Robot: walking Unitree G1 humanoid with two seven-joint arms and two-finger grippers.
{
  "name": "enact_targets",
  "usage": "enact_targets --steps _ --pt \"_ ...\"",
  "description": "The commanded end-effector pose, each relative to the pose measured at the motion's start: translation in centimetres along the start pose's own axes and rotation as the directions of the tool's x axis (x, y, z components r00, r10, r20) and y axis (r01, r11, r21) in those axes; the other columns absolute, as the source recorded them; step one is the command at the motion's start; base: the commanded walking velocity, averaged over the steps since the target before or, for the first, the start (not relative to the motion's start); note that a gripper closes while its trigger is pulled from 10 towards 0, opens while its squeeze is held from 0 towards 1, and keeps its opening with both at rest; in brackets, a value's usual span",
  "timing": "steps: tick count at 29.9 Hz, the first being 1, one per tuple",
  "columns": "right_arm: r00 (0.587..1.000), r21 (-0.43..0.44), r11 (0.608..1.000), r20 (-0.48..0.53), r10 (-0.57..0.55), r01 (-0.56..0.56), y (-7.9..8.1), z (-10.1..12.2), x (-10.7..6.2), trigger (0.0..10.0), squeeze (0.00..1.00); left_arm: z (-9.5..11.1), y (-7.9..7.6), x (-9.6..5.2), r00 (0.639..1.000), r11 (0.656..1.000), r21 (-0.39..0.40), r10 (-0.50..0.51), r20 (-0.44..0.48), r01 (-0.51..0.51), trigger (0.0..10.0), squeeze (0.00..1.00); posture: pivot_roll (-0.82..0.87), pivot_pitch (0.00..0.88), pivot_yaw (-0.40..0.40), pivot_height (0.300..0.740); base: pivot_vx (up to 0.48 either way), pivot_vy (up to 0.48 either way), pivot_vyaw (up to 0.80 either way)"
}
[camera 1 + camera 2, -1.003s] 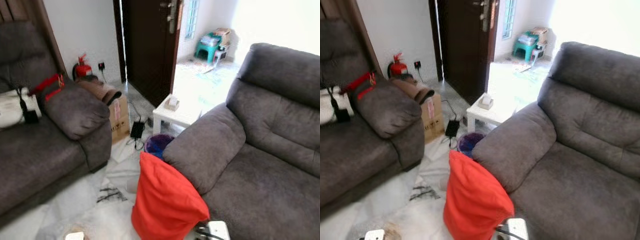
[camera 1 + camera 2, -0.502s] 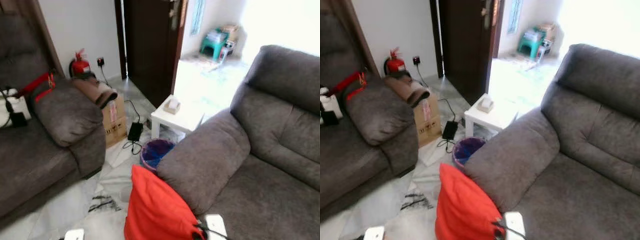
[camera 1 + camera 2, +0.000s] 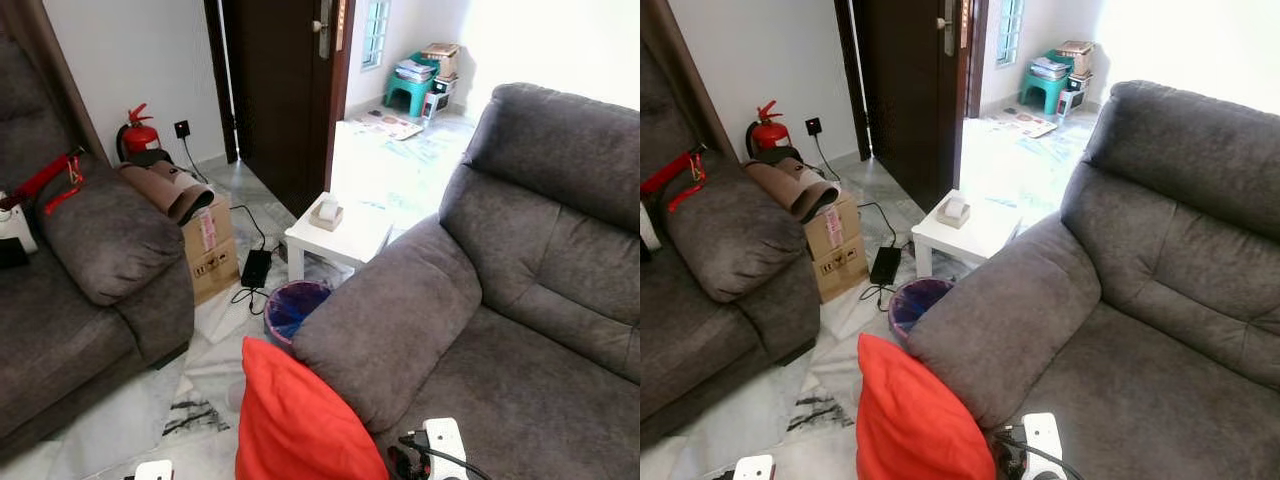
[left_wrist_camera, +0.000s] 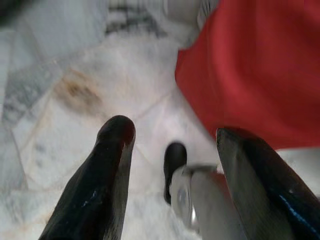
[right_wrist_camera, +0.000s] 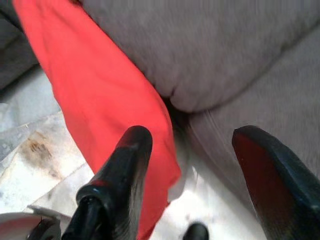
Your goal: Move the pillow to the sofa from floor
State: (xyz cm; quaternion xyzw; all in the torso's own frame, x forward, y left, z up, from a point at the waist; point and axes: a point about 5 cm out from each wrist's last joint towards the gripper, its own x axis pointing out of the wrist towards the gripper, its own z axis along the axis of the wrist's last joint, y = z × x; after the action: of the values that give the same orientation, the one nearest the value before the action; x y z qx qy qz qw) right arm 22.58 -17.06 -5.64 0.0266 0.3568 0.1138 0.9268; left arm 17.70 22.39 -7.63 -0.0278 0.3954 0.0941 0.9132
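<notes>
We see the bright red fabric pillow (image 3: pixel 300 420) standing on the pale marble floor (image 3: pixel 130 410), leaning against the padded armrest of the grey suede sofa (image 3: pixel 500 300). Our right gripper (image 5: pixel 192 165) hangs beside it, fingers spread wide and empty; our left gripper (image 4: pixel 172 160) hovers over the floor, likewise wide.

Small white side table (image 3: pixel 338 233) with a tissue box (image 3: pixel 325 212) on it, purple waste bin (image 3: pixel 295 306) just near of it, cardboard box (image 3: pixel 208 250) to the left, black power adapter (image 3: pixel 251 268) on the floor between, red fire extinguisher (image 3: pixel 137 135) by the far wall, dark door (image 3: pixel 280 90), teal stool (image 3: pixel 410 92) far beyond.
</notes>
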Motion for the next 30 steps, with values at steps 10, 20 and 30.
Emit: enact_targets --steps 10,20,30 --pt "0.998 0.007 0.998 0.032 0.063 -0.063 0.9 -0.3 -0.1 10.0 0.0 4.1 -0.2 -0.3 0.945 0.996 0.08 0.009 0.328 -0.037 10.0 0.0 0.09 0.031 0.01 0.74 0.0 0.0 0.0" --pt "0.997 0.034 0.999 0.075 0.023 -0.025 0.9 0.6 0.2 10.0 0.0 5.2 -0.9 -0.2 0.927 0.996 0.088 -0.034 0.373 0.002 10.0 0.0 0.1 0.076 0.006 0.73 0.0 0.0 0.0" --pt "0.995 0.022 0.999 0.095 0.03 -0.032 1.0 1.3 0.4 10.0 0.0 5.8 -1.8 0.0 0.925 0.995 0.089 -0.074 0.372 0.044 10.0 0.0 0.1 0.094 0.004 0.706 0.0 0.0 0.0"
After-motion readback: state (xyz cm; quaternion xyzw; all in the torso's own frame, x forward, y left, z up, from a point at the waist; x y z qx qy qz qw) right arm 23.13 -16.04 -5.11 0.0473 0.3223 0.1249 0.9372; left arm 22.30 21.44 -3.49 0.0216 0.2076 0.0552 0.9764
